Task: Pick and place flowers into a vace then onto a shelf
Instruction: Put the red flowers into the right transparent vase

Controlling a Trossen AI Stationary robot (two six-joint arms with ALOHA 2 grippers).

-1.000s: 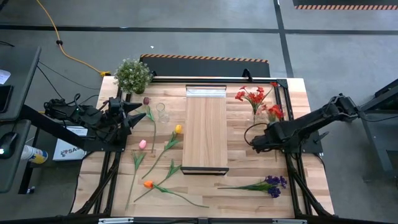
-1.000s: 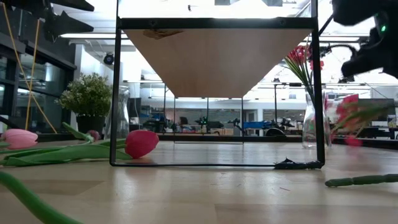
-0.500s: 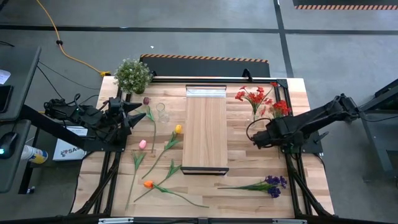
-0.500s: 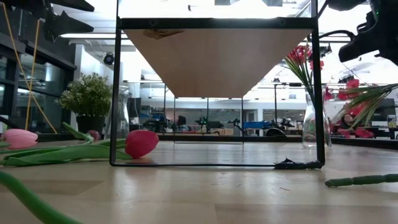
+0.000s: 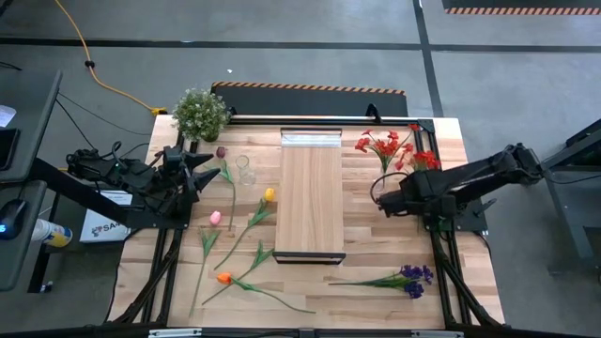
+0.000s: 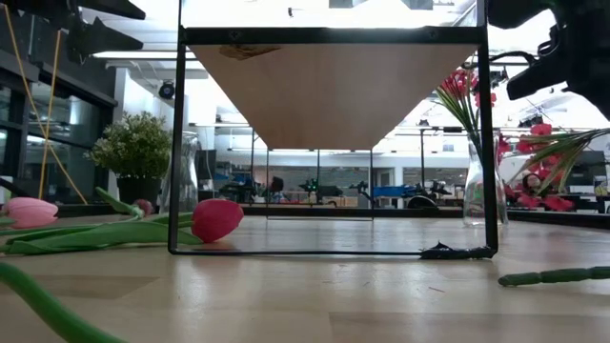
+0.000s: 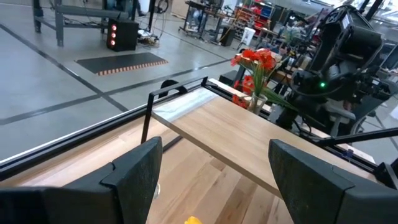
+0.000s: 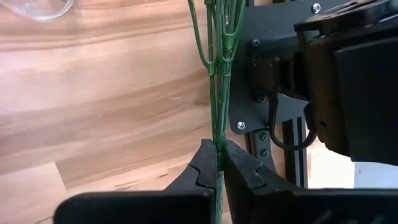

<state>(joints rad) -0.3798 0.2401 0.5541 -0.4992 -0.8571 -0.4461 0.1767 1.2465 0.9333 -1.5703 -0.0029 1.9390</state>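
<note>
Right hand pinches a red flower's green stem above the desk, beside the shelf.

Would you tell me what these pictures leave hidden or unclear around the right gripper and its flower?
- Red flower heads: cut off in the right wrist view, where only the stem between the right gripper's shut fingers shows.
- Vase: only a narrow strip is hidden by the shelf's leg in the low view.
- Right gripper fingers: beyond the low view's edge.
</note>
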